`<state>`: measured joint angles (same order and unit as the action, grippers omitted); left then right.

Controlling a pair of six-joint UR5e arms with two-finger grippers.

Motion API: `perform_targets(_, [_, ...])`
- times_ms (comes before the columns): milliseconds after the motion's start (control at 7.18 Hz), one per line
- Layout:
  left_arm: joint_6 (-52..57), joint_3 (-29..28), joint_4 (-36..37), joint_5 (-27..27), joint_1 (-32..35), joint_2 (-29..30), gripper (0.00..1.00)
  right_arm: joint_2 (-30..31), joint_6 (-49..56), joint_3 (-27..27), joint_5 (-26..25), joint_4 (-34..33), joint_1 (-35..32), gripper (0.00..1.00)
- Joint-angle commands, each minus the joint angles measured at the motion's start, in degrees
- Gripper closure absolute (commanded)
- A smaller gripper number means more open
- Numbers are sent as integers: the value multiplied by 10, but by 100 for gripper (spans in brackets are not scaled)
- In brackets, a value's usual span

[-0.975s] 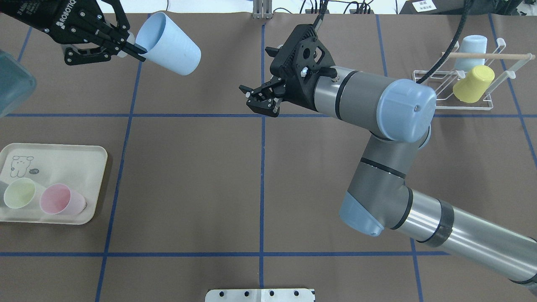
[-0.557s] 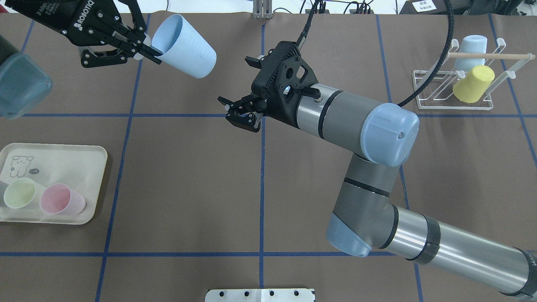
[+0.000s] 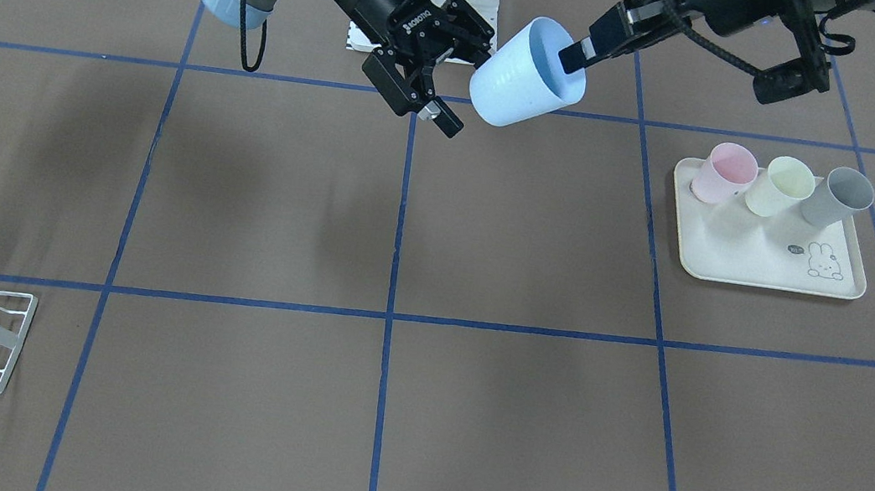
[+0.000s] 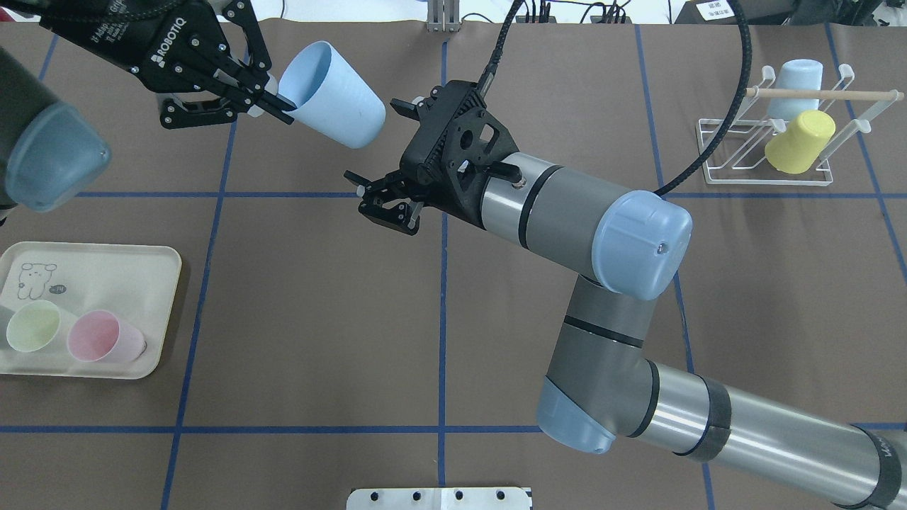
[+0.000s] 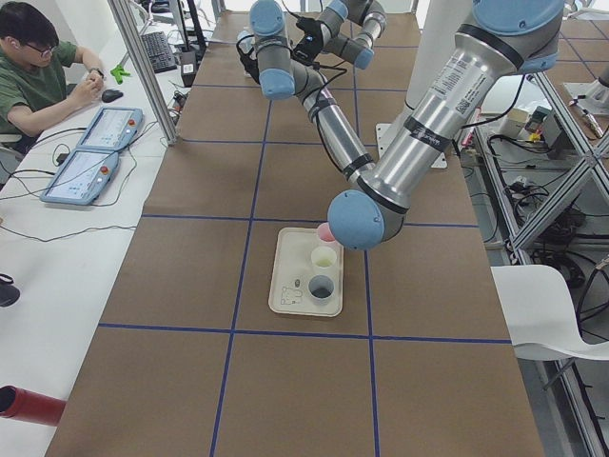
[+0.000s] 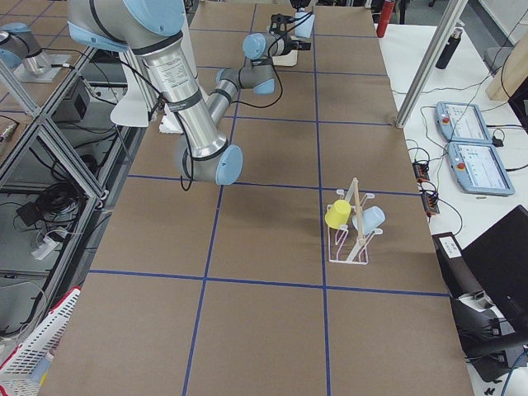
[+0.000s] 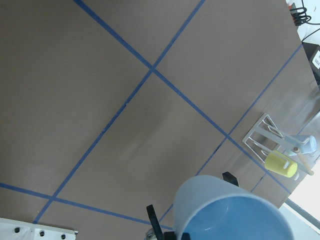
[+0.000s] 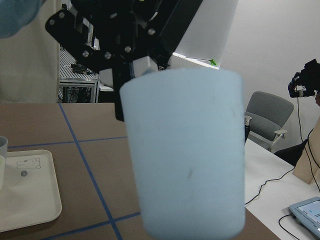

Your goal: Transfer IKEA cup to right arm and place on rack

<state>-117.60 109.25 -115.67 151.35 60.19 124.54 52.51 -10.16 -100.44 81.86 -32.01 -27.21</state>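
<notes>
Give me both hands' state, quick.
Left hand: closed on the rim of the blue cup.
Right hand: open, holding nothing, near the cup.

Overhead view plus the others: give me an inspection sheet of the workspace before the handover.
Surface: brown table with a blue tape grid.
Job's things: blue cup held tilted in the air; rack carries a yellow cup and a pale blue cup.
Clutter: tray with a pink cup, pale green cup and grey cup.
Grippers: left pincer shut on the blue cup's rim; right pincer open, close to the cup's base, not closed on it.
Cables: black cable from the right wrist arcs past the rack.
Surroundings: person seated at the side bench.
</notes>
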Motion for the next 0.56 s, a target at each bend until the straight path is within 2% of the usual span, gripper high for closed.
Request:
perform_targets(0, [0,-1,-1,-1,-6,2,100,-2,24,-2,-1,0,1,1])
perform_targets(418, [0,-3,-1,-4,-13,4,100,-2,43,-4,0,0,1,1])
